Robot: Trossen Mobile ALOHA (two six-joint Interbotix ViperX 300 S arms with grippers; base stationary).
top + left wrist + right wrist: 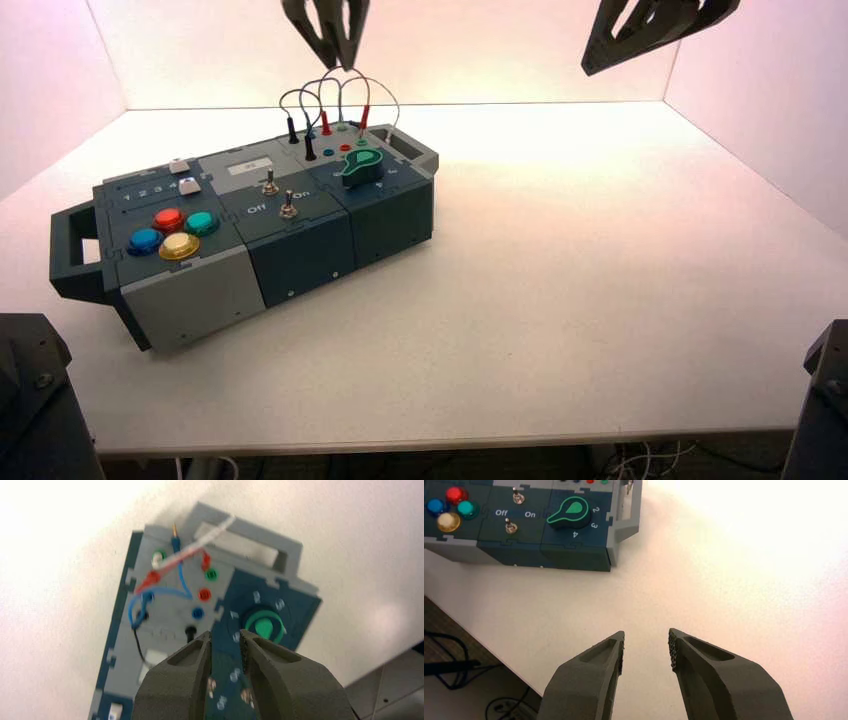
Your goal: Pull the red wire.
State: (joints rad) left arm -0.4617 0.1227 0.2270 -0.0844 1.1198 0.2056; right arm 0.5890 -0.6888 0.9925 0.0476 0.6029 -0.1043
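The red wire point(343, 84) arches between two slim red plugs point(326, 124) standing in the grey jack panel at the far end of the box point(300, 250). In the left wrist view the red wire point(186, 554) crosses the panel, with red plugs at both ends. My left gripper point(345, 60) hangs just above the top of the wire arches, pointing down. In its wrist view its jaws point(225, 639) stand a little apart with nothing between them. My right gripper point(640, 35) is parked high at the right, open and empty point(646, 641), over bare table.
Blue and black leads point(135, 610) loop beside the red wire. A green knob point(362, 165), two toggle switches point(270, 183) and coloured buttons point(172, 230) sit nearer on the box. White walls close in the table point(600, 300) at the back and sides.
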